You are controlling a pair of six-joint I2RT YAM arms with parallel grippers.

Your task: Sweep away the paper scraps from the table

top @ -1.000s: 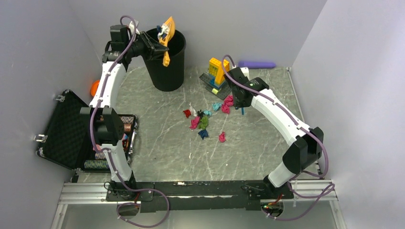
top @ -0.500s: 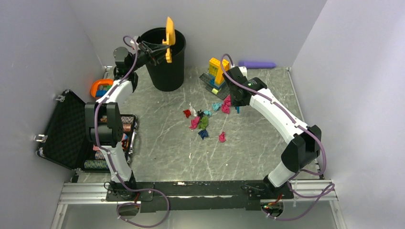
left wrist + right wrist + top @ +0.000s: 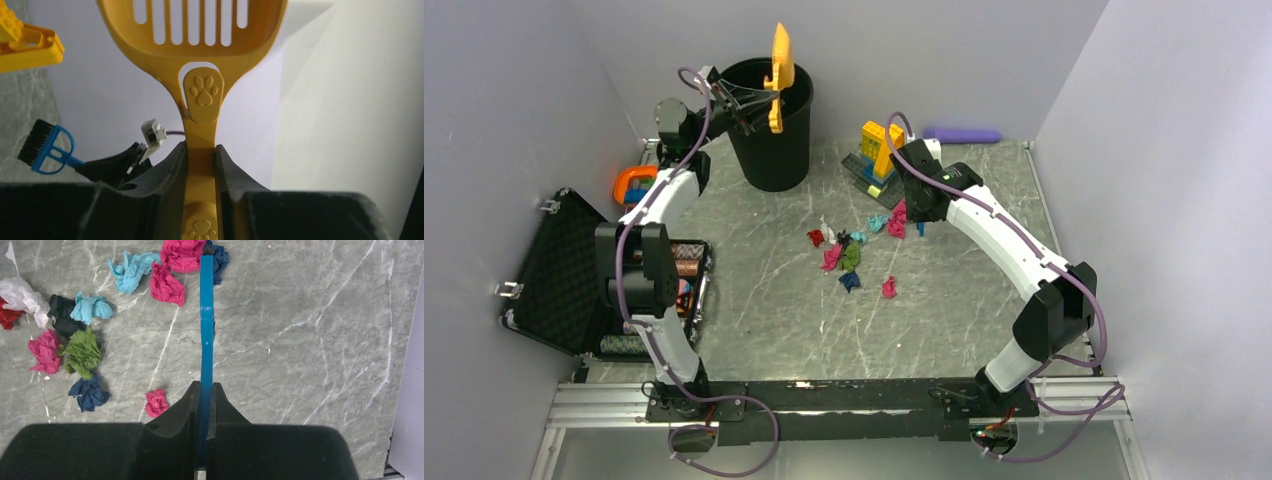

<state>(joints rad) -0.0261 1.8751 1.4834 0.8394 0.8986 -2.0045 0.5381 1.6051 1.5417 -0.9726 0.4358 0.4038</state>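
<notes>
The paper scraps lie in a loose cluster at the middle of the table: pink, red, teal, green, dark blue, black, white. My left gripper is shut on the handle of a yellow slotted scoop, held upright over a black bucket. In the left wrist view the scoop looks empty between my fingers. My right gripper is shut on a blue brush handle. Its far end hovers near pink scraps at the cluster's right. The gripper hovers above the table.
A yellow-and-orange toy brick build stands behind the scraps. A purple object lies at the back wall. An open black foam-lined case with poker chips sits at the left. An orange thing lies near the bucket.
My left arm has pulled back and turned the scoop upright over the bucket. The scraps that lay in the scoop no longer show. The right gripper has shifted slightly.
</notes>
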